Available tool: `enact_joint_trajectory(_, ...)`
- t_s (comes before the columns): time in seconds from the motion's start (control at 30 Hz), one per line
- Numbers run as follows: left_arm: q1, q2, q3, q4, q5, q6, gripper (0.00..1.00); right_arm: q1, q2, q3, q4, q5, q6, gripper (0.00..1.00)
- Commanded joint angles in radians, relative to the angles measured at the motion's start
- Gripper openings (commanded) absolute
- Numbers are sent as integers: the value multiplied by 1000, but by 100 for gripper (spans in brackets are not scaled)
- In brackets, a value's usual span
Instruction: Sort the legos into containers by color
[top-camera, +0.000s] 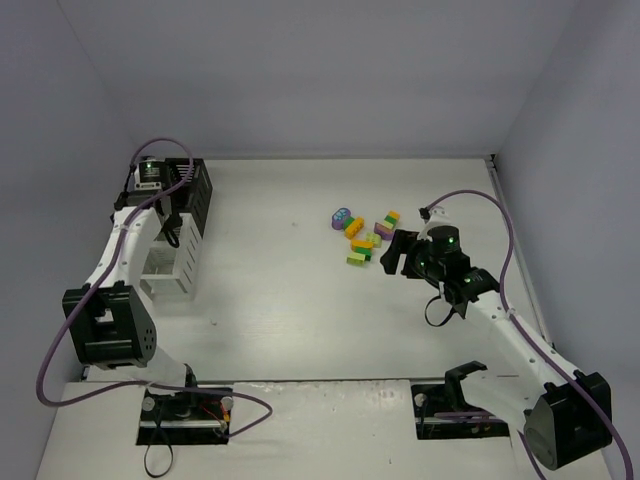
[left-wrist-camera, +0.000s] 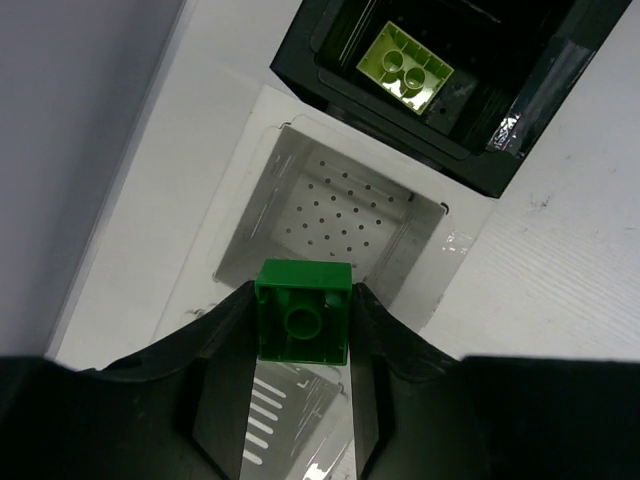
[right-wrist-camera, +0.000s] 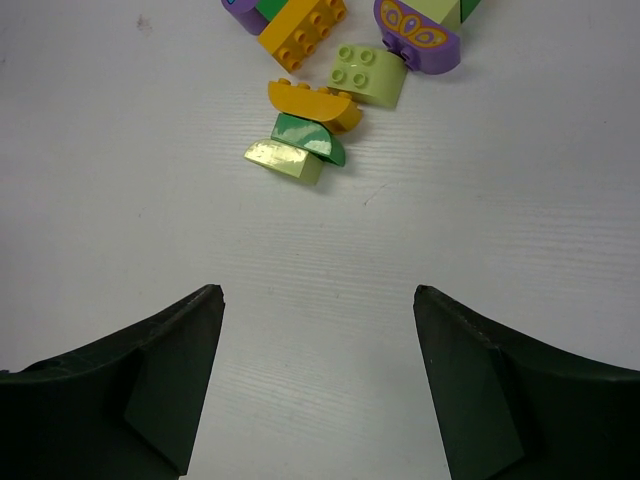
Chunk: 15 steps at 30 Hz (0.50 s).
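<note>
The left end effector (left-wrist-camera: 303, 345) clenches a square dark green brick (left-wrist-camera: 303, 312), its hollow underside toward the wrist camera, above the perforated white bin (left-wrist-camera: 330, 210). Beyond it, a light green brick (left-wrist-camera: 404, 68) lies underside up, long axis diagonal, in the black bin (left-wrist-camera: 500, 150). The right end effector (right-wrist-camera: 318, 295) hangs released over the bench (right-wrist-camera: 500, 200), near glossy loose bricks (right-wrist-camera: 305, 120).

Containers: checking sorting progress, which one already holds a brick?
The black slatted plastic bin, holding a light green plastic brick; the white perforated bin beside it shows only bare floor.
</note>
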<state>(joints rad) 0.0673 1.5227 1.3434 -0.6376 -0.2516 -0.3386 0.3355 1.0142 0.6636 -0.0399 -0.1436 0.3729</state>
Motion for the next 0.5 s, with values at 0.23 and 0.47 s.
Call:
enact_joint_trajectory(0.23, 2, 5, 69, 30, 12, -23, 54, 11, -16, 2, 66, 13, -5, 78)
enact_joint_trajectory(0.47, -7, -110, 56, 76, 129, -36, 60, 11, -31, 1, 60, 93, 17, 100)
